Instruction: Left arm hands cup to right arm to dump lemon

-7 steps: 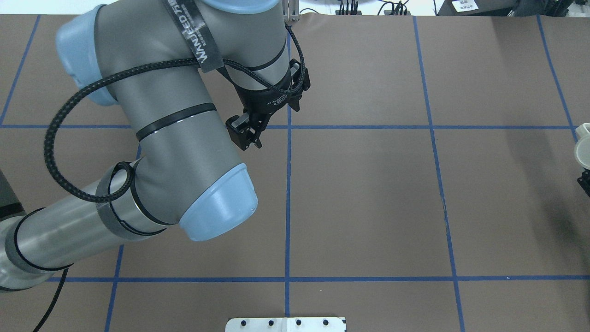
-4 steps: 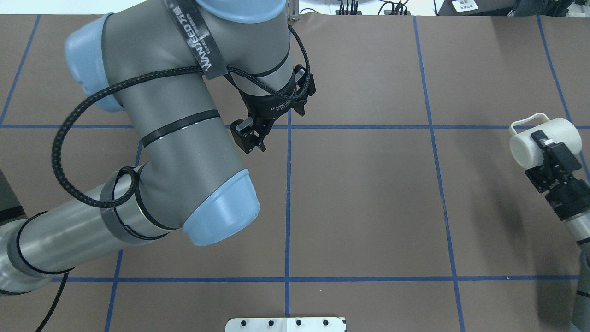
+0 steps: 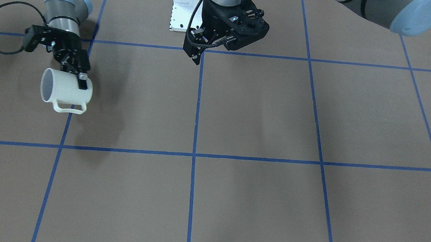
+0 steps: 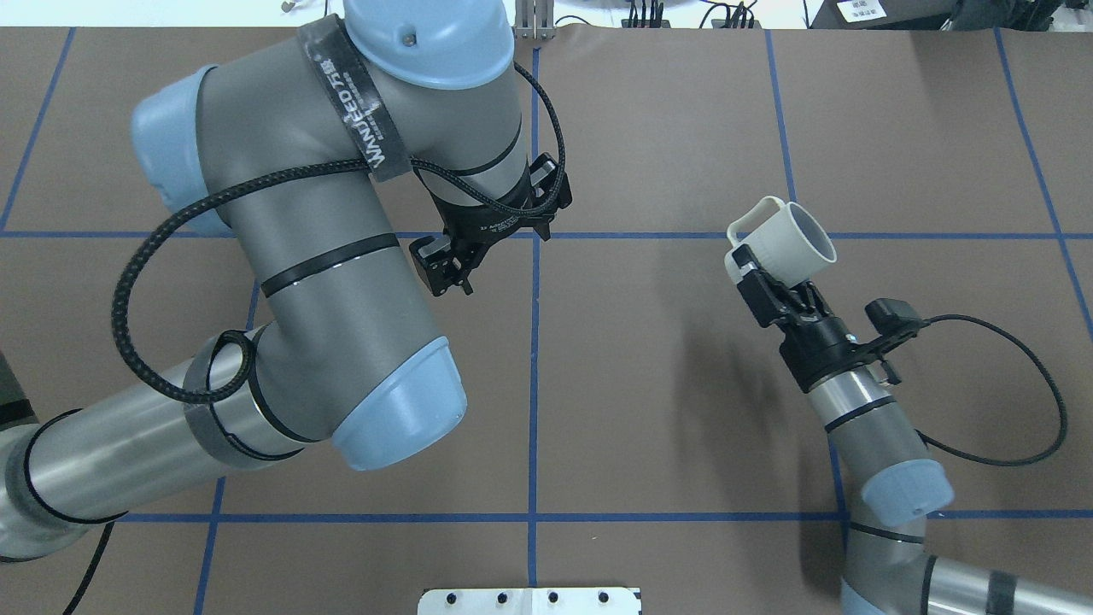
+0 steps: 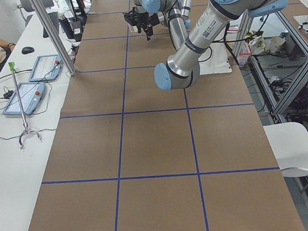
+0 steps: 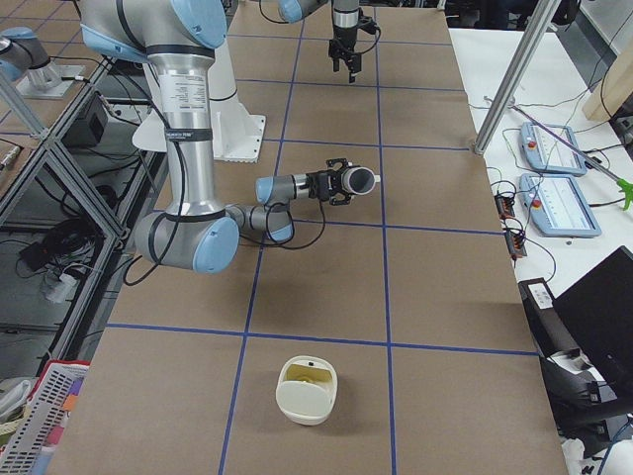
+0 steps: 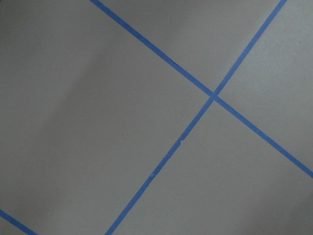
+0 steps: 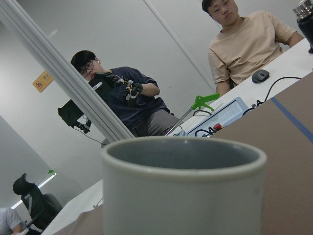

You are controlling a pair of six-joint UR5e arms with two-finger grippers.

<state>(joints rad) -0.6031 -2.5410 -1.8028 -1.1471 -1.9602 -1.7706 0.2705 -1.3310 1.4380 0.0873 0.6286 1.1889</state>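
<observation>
Right gripper: jaws clamped across the side wall of the cup, near its base. Cup held clear of the table, tipped roughly on its side. Mouth points sideways, across the gripper; handle on the flank away from the wrist. Grey interior visible.

Left gripper: pointing down, over a blue tape crossing, well apart from the right jaws. Its jaws are apart.

White tub on the table, well apart from both grippers; yellowish piece inside, too small to identify.
</observation>
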